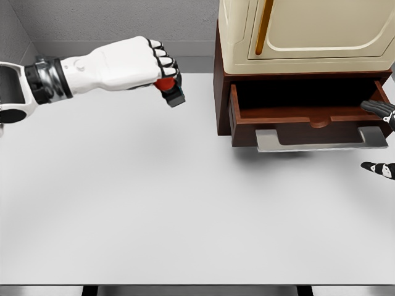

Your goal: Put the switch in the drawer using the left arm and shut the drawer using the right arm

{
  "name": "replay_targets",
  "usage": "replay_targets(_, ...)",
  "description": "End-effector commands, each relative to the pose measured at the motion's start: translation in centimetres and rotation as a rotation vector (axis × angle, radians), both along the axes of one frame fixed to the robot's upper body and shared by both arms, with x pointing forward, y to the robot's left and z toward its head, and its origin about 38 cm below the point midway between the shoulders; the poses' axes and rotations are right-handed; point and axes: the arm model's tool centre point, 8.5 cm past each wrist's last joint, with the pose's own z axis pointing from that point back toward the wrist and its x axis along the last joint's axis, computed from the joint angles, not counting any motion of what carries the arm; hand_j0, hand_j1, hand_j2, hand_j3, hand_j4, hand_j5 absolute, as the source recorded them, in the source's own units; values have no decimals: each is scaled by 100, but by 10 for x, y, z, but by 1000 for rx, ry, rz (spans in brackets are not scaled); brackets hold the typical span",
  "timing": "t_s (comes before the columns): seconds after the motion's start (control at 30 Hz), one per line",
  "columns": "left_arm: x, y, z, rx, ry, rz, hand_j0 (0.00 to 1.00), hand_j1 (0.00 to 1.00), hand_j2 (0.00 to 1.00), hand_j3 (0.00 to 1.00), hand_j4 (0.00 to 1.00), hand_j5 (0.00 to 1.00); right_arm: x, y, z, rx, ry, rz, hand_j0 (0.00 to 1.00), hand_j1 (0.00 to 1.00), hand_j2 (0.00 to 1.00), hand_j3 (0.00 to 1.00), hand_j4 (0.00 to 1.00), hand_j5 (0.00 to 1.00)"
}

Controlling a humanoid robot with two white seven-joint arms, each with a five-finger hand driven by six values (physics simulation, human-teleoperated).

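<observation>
I have the left hand (133, 65) up over the far left of the table (185, 216), its fingers (162, 57) curled tight around the switch (170, 90). Only the red part and a dark block of the switch poke out below the knuckles. It hangs clear of the surface, which I judge leaves room to carry it across without dragging.

The drawer (308, 117) sits well apart to the right, pulled out from the brown cabinet (221, 92), its inside dark and, as far as I can see, holding nothing. A grey handle (321, 140) juts out front. Above it stands a cream appliance (296, 31), overhanging the cabinet top, so I'd reckon the hand has to come in from the front and low enough to miss it.

The right hand (381, 139) barely shows at the right edge, just beside the drawer's front corner. Only a couple of dark fingertips are visible, spread apart and holding nothing, placed handy for the push later. It may crowd the drop.
</observation>
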Motion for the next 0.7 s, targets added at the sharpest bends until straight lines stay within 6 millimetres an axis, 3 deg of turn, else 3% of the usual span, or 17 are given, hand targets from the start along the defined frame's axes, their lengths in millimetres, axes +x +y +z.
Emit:
replay_targets(0.0,-2,-9,0,-17,5,-23,46,46,46,46,46,46,0,0,1,6,0,0,100,100,100,100,100,100)
replay_targets(0.47,-14,-40,17,-44,-41,-111,46,46,46,46,46,46,0,0,1,6,0,0,100,100,100,100,100,100)
replay_targets(0.67,-18,-62,24,-58,-57,-163,46,46,46,46,46,46,0,0,1,6,0,0,100,100,100,100,100,100)
